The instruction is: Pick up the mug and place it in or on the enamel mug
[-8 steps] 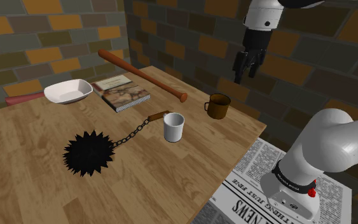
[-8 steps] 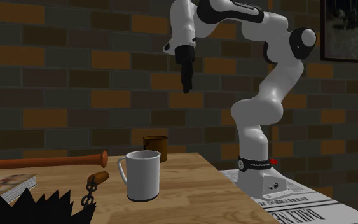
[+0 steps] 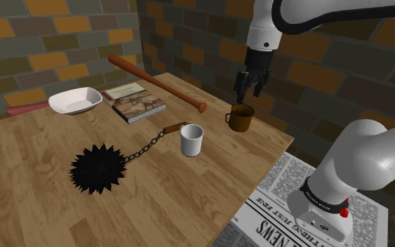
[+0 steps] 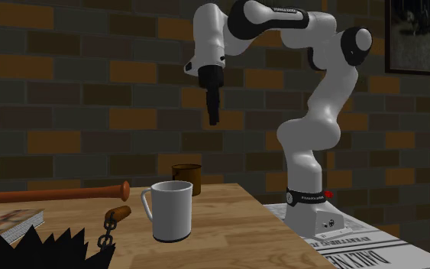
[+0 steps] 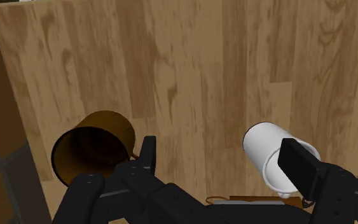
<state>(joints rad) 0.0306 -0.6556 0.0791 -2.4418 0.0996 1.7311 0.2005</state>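
One open, empty gripper (image 3: 248, 90) hangs above the table between the brown mug (image 3: 240, 118) and the white mug: the approach step. Next it must shift over the white mug (image 3: 191, 139) and descend.

Household room, cellar-like: walls (image 3: 62, 42) of dark and orange brick, a framed picture (image 4: 423, 34) hung on one, wooden table (image 3: 34, 182) bearing book (image 3: 138, 102), white bowl (image 3: 75, 101) and baseball bat (image 3: 157, 83) along its far edge, white mug (image 3: 191, 140) and brown mug (image 3: 241, 118) toward one corner.

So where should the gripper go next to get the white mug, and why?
Probably shift sideways until it is centred over the white mug. The open gripper hangs well above the table, its aim falling on bare wood between the white mug and the brown mug.
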